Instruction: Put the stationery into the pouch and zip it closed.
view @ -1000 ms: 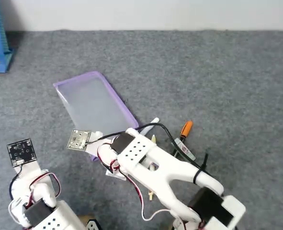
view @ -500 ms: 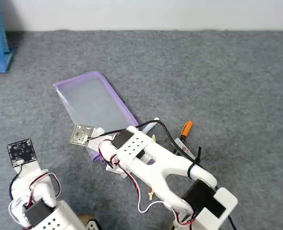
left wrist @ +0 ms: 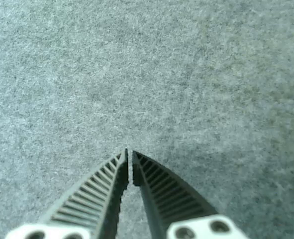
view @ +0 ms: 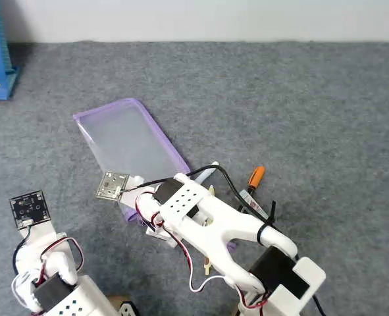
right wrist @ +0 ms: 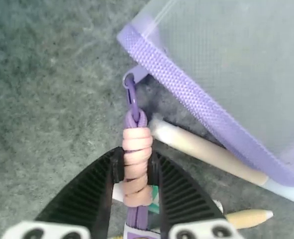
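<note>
left arm [view: 46, 276]: tucked up at the near left corner | left gripper [left wrist: 129, 153]: fingers pressed together, holding nothing | right arm [view: 214, 227]: stretched from near right toward far left | right gripper [right wrist: 136, 155]: squeezing a pink coil [right wrist: 137, 139]

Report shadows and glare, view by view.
High view: even light, faint sheen on the pouch. Right wrist view: dark shadow under the pouch edge by the zipper pull in the right claw. Left wrist view: flat light, no glare around the left claw.

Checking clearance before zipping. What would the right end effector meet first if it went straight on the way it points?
Likely the table top or the pens, just under the pink pull the right end effector grips; depth unclear.
</note>
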